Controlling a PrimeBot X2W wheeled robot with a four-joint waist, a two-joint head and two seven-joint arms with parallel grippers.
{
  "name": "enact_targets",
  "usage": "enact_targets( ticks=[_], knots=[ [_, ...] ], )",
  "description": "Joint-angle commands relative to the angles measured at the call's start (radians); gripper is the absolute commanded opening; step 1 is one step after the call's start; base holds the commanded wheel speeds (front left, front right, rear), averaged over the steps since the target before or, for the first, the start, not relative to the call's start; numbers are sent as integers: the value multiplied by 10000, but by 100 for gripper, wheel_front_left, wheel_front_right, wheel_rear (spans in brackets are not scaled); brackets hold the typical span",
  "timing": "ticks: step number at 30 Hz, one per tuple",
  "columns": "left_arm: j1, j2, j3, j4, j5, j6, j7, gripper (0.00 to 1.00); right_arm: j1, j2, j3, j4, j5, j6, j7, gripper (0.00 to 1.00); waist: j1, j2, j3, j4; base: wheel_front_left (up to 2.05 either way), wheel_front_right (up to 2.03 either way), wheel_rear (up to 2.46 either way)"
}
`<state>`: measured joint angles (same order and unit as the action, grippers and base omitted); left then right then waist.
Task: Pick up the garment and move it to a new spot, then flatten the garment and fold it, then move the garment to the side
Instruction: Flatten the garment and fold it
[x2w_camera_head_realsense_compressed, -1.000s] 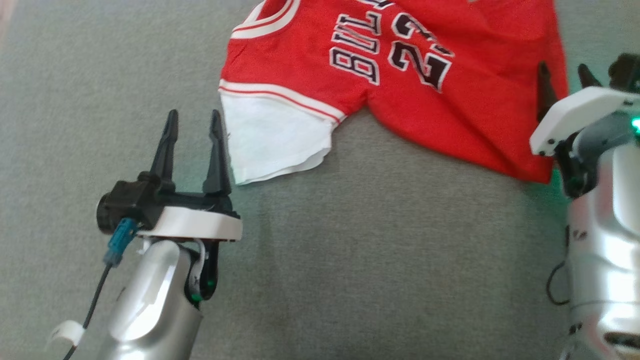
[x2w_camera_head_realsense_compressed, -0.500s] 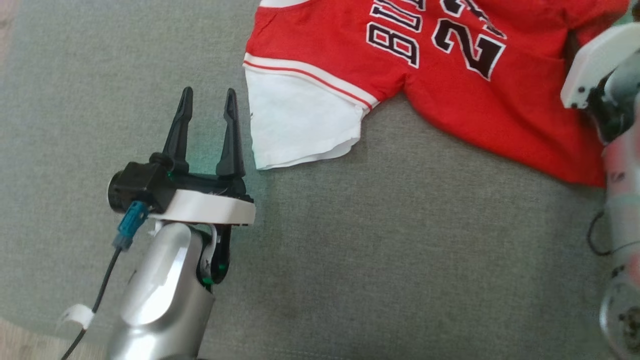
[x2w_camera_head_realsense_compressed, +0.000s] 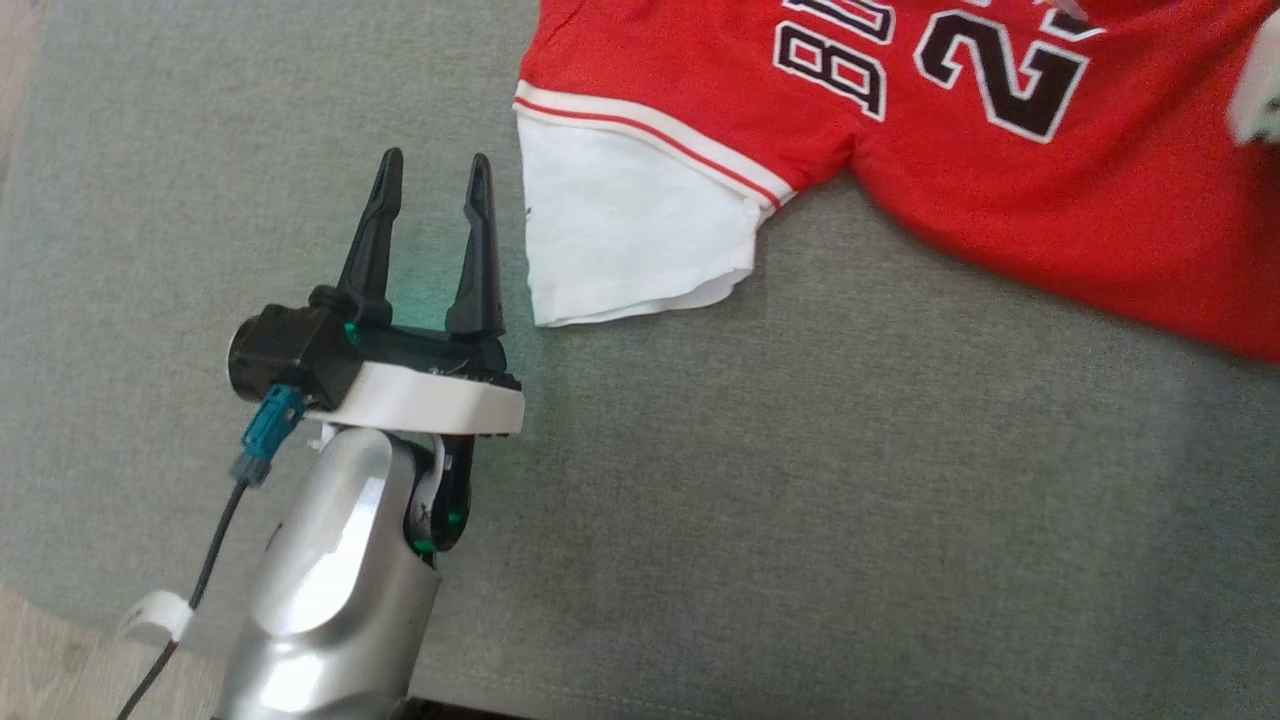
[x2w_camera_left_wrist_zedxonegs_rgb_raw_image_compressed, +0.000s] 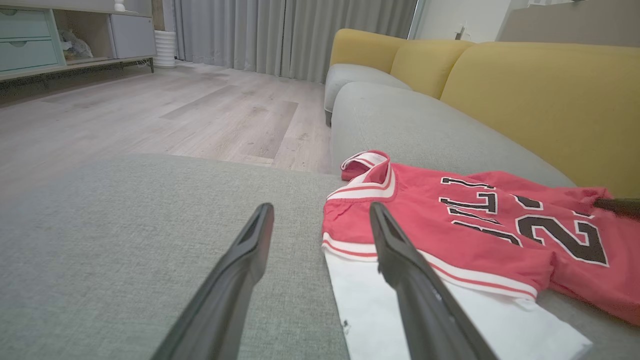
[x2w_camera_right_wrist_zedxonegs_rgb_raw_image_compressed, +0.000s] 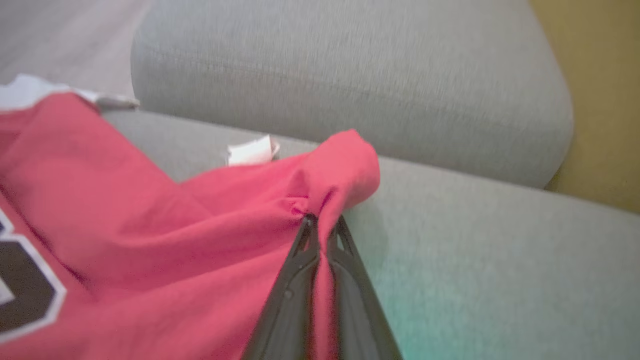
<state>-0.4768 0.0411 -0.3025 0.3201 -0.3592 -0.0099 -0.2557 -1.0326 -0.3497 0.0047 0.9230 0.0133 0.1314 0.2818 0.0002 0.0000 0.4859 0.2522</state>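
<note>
We saw a small red basketball jersey (x2w_camera_head_realsense_compressed: 960, 190) lying on the grey sofa seat (x2w_camera_head_realsense_compressed: 800, 500). Its printed side faced up. It carried black, white-edged lettering and a number, white-and-red striped trim at the armhole and neck, and a white short sleeve (x2w_camera_head_realsense_compressed: 630, 240) spread flat toward the front of the seat. In the head view the garment lay along the top and ran off the upper and right edges. The left end effector (x2w_camera_head_realsense_compressed: 434, 158) hovered just beside the edge of the white sleeve, its two dark fingers spread apart with nothing between them. We could not tell whether it touched the cushion.

The left wrist view gave us what the head view did not: the yellow backrest (x2w_camera_left_wrist_zedxonegs_rgb_raw_image_compressed: 540, 100) behind the jersey, the wooden floor (x2w_camera_left_wrist_zedxonegs_rgb_raw_image_compressed: 150, 115), grey curtains (x2w_camera_left_wrist_zedxonegs_rgb_raw_image_compressed: 290, 35) and a pale cabinet (x2w_camera_left_wrist_zedxonegs_rgb_raw_image_compressed: 30, 40). The right wrist view was somewhat blurred. It showed the right end effector (x2w_camera_right_wrist_zedxonegs_rgb_raw_image_compressed: 322, 222) with its fingers pinched together on a bunched fold of the red fabric, which gathered into a peak above the tips. A small white tag (x2w_camera_right_wrist_zedxonegs_rgb_raw_image_compressed: 252, 150) lay beyond it.
</note>
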Motion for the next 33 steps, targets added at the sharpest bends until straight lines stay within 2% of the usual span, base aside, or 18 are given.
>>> enact_targets(
  ticks=[1,10,11,12,19,24,25,27,33],
  knots=[
    [-230,127,347,-321,132,-39,-61,100,-669,-148,127,-291,-20,-7,-329,0,-2,0,85,128,0,0,0],
    [-312,96,179,-471,11,-49,-61,100,-1863,-606,-463,437,-895,-7,-1678,0,-2,0,150,542,0,0,0],
    [-303,95,152,-497,-20,-28,-61,100,-1911,-620,-571,514,-1074,-7,-1862,74,-2,0,141,560,0,0,0],
    [-295,94,128,-519,-41,-6,-61,100,-1948,-597,-702,599,-1198,-7,-2048,100,-2,0,133,571,0,0,0],
    [-227,93,193,-564,30,81,-61,100,-1846,-200,-1344,1297,-1570,-7,-2642,100,-2,0,-115,360,0,0,0],
    [-97,92,391,-620,176,51,-61,100,-1459,273,-1623,1406,-1386,-7,-3840,100,-2,0,-632,-75,0,0,0],
    [2,92,490,-656,248,45,-61,100,-1180,528,-1393,1326,-1269,-7,-4462,100,-2,0,-900,-294,0,0,0],
    [152,92,598,-672,272,32,-61,100,-812,834,-1191,1148,-936,-7,-4961,100,-2,0,-1235,-531,0,0,0],
    [730,92,839,-648,259,80,-61,100,1221,1556,-530,-715,212,-7,-5414,100,-2,0,-2241,-1160,0,0,0]
  ],
)
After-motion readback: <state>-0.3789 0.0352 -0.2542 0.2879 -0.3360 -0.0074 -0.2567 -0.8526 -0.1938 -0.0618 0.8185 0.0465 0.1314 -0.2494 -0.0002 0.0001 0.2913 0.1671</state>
